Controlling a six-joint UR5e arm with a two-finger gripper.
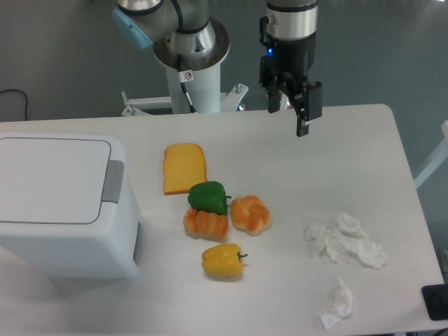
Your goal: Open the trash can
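Camera view from the front of the table: the trash can [63, 206] sits at the left edge of the white table [350, 154], a big white boxy bin with its flat lid down and the grey push-button strip along the lid's right side. The gripper [290, 115] hangs above the far middle of the table, well apart from the bin, pointing down with its two fingers spread and nothing between them. In the middle of the table lie a slice of bread [184, 168], a green pepper [208, 197] touching a croissant [206, 224] and a round bun [250, 214], and a yellow pepper [223, 260] just in front of them. Crumpled tissues [346, 241] lie to the right, with a smaller tissue piece [337, 304] nearer the front edge.
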